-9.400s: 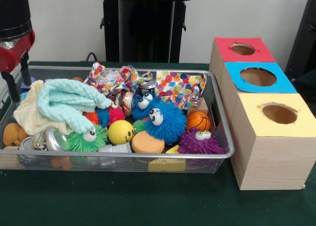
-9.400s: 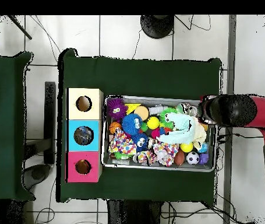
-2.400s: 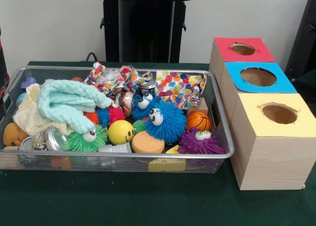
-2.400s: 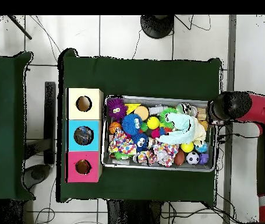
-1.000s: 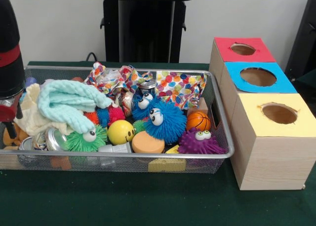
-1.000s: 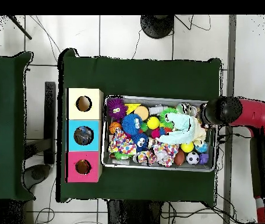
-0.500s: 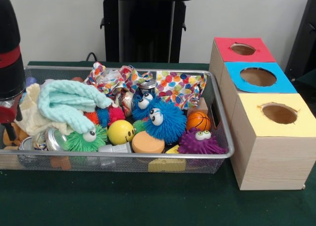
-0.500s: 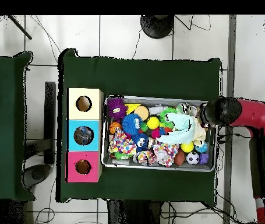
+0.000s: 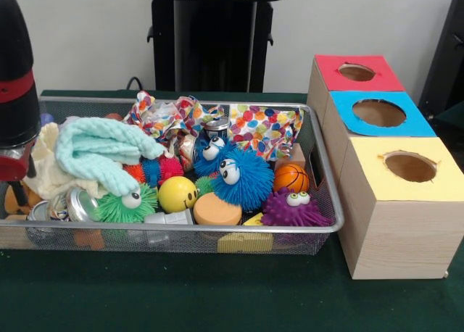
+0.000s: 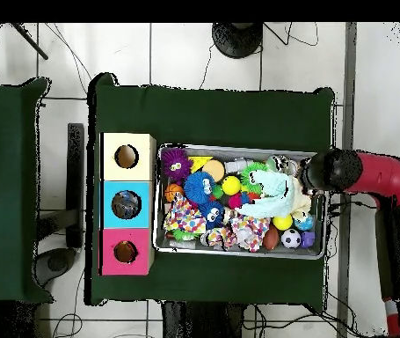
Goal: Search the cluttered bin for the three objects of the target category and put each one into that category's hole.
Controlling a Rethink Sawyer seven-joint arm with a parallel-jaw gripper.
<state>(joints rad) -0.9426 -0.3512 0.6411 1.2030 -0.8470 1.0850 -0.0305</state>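
Arm (image 9: 16, 78) now lower over bin (image 9: 319, 158) end

A rounded, glossy black arm casing (image 9: 16, 71) is seen, ringed by a narrow red band, with a red section below it and thin dark parts beneath that. From above, the red and black robot arm (image 10: 381, 176) is shown as a thick red tube with a bend, capped by a round black end, and a long black segment runs along its side. The pincer cannot be made out clearly.
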